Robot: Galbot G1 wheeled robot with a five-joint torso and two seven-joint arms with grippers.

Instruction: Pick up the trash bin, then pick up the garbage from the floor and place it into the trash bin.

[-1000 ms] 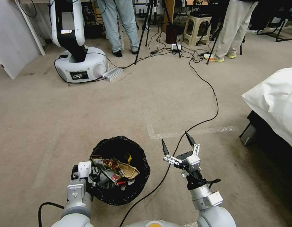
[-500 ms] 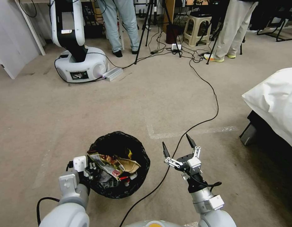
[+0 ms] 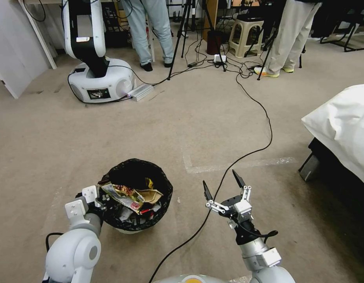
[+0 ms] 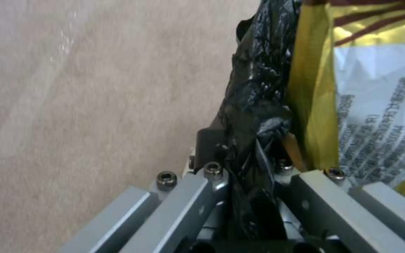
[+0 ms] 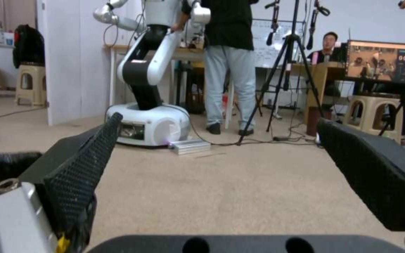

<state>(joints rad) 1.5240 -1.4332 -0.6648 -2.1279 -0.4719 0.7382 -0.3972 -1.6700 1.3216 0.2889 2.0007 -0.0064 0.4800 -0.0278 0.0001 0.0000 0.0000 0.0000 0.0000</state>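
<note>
Two claws showed in the head view, one on each side of the trash bin (image 3: 135,194). The left claw (image 3: 98,199) was clamped on the near-left rim of the bin, and the left wrist view showed its fingers (image 4: 191,207) pinched together on a fold of the glossy black bag liner (image 4: 254,105), with a yellow snack wrapper (image 4: 313,105) pressed just beside that fold. A sliver of the bin's white base was visible under the liner, and the bin appeared lifted slightly off the carpet (image 3: 111,129), though I could not tell this for sure.

Garbage (image 3: 129,196) partly filled the bin: a printed snack wrapper (image 3: 121,193) lay across the top, a brown paper bag (image 3: 152,194) rested next to it, and red and white scraps sat lower down.

The right claw (image 3: 222,185) hung in the air to the right of the bin, well apart from it, with its black fingertips (image 3: 207,191) spread wide and nothing between them. A black cable (image 3: 264,118) ran over the carpet beneath it. The right wrist view looked past the spread pads (image 5: 88,165) toward another white robot (image 5: 148,123) standing across the room. A white-covered bed (image 3: 343,125) stood at the right.
</note>
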